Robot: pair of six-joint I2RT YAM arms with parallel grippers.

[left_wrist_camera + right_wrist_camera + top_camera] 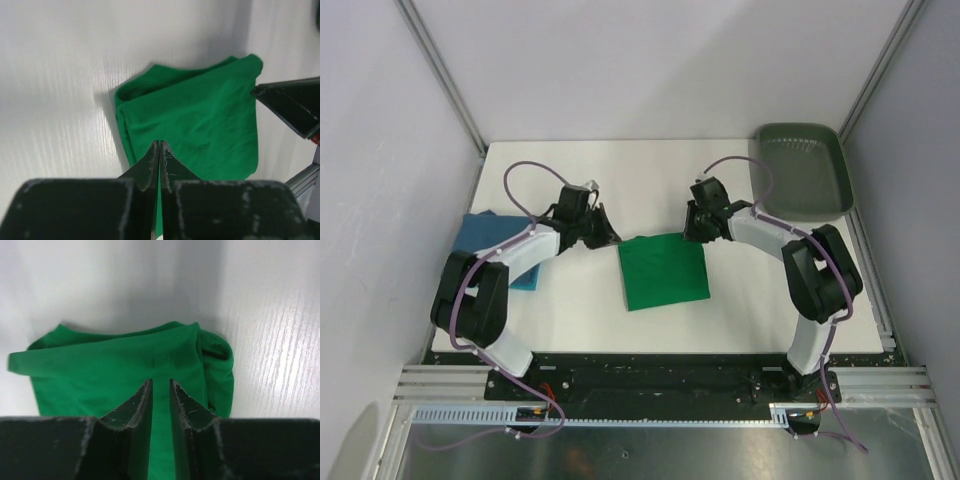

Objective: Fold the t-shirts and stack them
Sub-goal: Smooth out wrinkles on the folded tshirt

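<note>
The emerald green t-shirt lies folded into a rough square at the table's middle. It also shows in the left wrist view and the right wrist view. The teal blue t-shirt lies folded at the left, partly under the left arm. My left gripper is at the green shirt's far left corner, shut and empty. My right gripper is at the shirt's far right corner. Its jaws stand a narrow gap apart with nothing between them.
The dark grey-green tray stands at the back right corner, empty. White walls enclose the table on three sides. One right gripper finger shows at the right edge of the left wrist view.
</note>
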